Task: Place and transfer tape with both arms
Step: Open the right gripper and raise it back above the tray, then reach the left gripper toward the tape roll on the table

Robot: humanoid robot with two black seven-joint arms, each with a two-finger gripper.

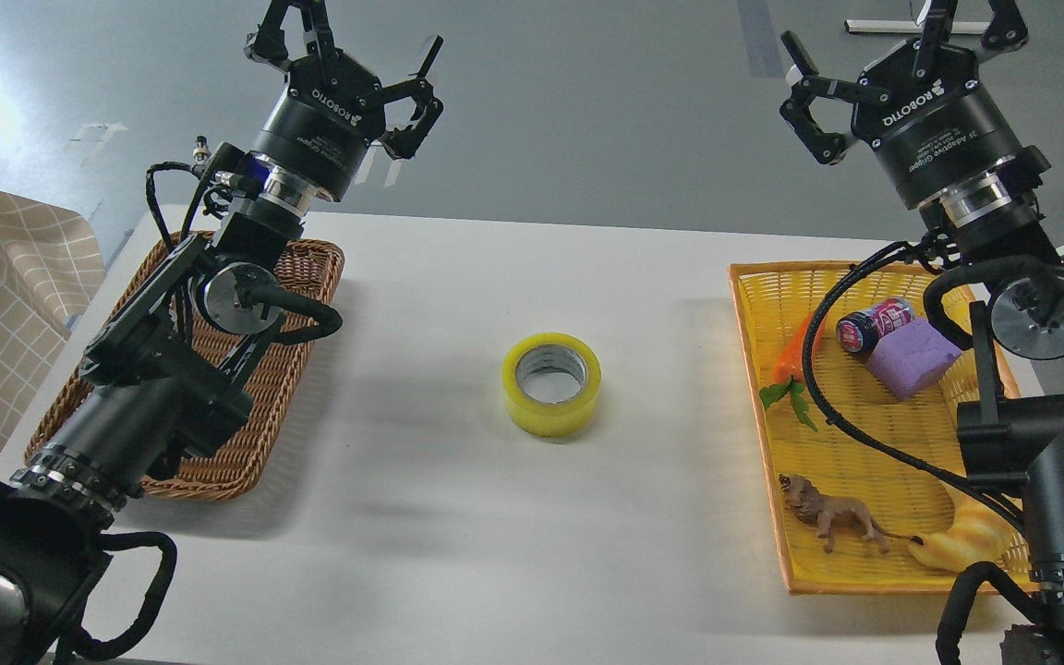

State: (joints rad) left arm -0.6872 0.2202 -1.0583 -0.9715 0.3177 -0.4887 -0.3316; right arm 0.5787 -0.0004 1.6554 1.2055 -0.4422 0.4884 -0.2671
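The tape (551,384) lies flat on its side in the middle of the white surface (458,517), its grey-white core facing up, well apart from everything else and touched by nothing. To its left sits a brown wicker basket (310,277), largely hidden under my left arm, and I cannot tell whether anything lies in it. To its right a yellow tray (763,305) holds a toy carrot (789,362), a small can (874,325), a purple block (912,358), a toy lion (832,515) and a yellow croissant-shaped toy (952,547). My left gripper (352,60) is raised high beyond the far-left part of the surface, jaws spread wide and holding nothing. My right gripper (901,55) is raised likewise at the far right, jaws also spread and empty. As I judge it, the roll stands at a midway point between the two containers, with neither arm engaged. What is left seems to be one arm coming down over the roll, closing on it, and carrying it on to a container.
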